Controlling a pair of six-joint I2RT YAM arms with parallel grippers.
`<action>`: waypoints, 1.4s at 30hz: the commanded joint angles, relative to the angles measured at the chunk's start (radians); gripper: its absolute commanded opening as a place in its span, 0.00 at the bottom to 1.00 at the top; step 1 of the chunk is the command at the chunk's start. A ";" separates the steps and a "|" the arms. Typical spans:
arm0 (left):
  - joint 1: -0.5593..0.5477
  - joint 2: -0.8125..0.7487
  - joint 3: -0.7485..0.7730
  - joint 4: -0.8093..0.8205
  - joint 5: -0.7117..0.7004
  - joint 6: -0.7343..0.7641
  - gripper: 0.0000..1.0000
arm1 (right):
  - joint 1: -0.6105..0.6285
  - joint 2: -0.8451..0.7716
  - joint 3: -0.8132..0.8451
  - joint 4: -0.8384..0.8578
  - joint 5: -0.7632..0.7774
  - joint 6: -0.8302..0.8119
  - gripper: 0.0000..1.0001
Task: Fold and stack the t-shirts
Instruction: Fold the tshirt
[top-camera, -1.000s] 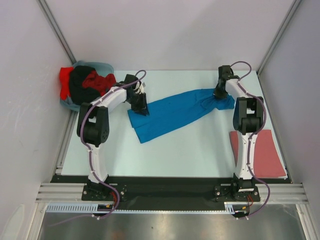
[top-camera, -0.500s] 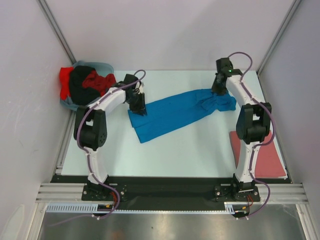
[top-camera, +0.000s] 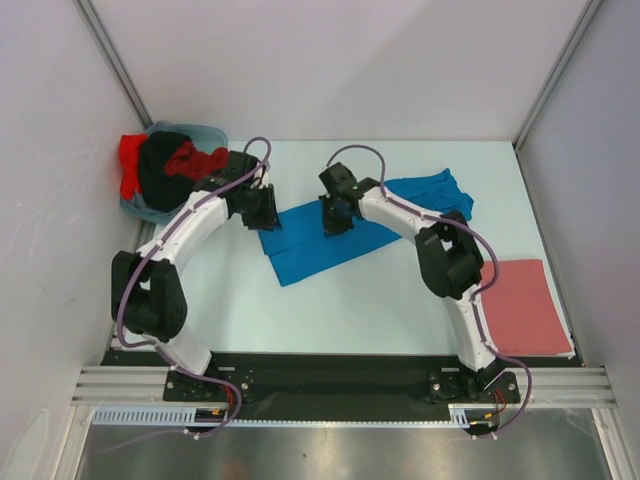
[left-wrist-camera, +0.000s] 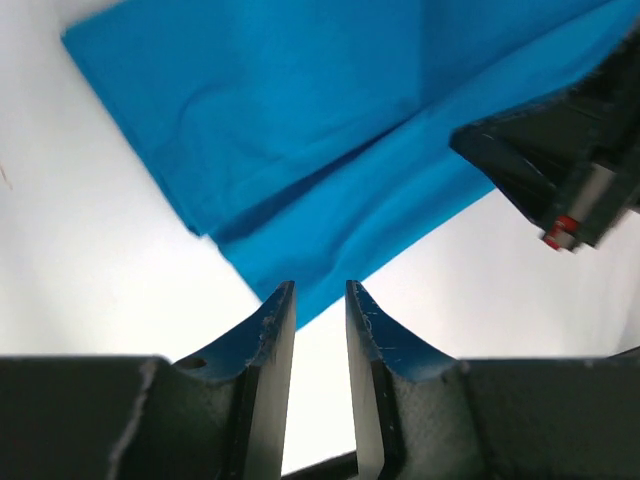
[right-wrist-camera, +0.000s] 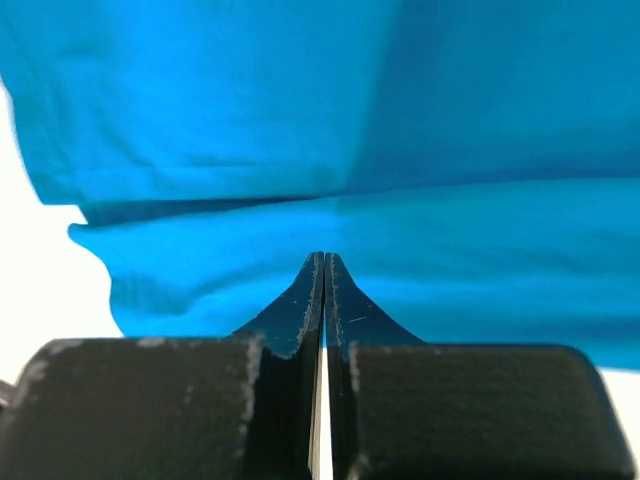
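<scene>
over the blue t-shirt (top-camera: 310, 255), right gripper (right-wrist-camera: 322, 258) closed.

**Finding:** a robotics lab test cell — a purpose-built enclosure.

**Evidence:**
- A pale table (top-camera: 400, 310) is boxed in by plain white panels (top-camera: 330, 70) on the left, right and far sides. The panels are joined by bare aluminium posts (top-camera: 112, 60).
- A left arm (top-camera: 190, 225) and a right arm (top-camera: 440, 255) are bolted at the near edge to an extruded aluminium rail (top-camera: 120, 383).
- Purple cabling (top-camera: 352, 149) runs exposed along both arms.
- A slotted cable duct (top-camera: 140, 415) lies just nearer than the rail — beyond it, nearest of all, is a brushed steel sheet (top-camera: 330, 450).
</scene>
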 joint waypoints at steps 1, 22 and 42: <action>0.004 -0.081 -0.073 0.002 -0.023 -0.029 0.32 | 0.013 0.042 0.039 0.035 -0.008 0.010 0.00; 0.004 -0.242 -0.218 0.015 -0.003 -0.040 0.33 | 0.187 -0.038 -0.375 0.089 -0.043 0.001 0.00; -0.012 -0.084 -0.207 0.106 0.129 -0.025 0.41 | 0.115 -0.610 -0.813 -0.028 -0.129 -0.038 0.00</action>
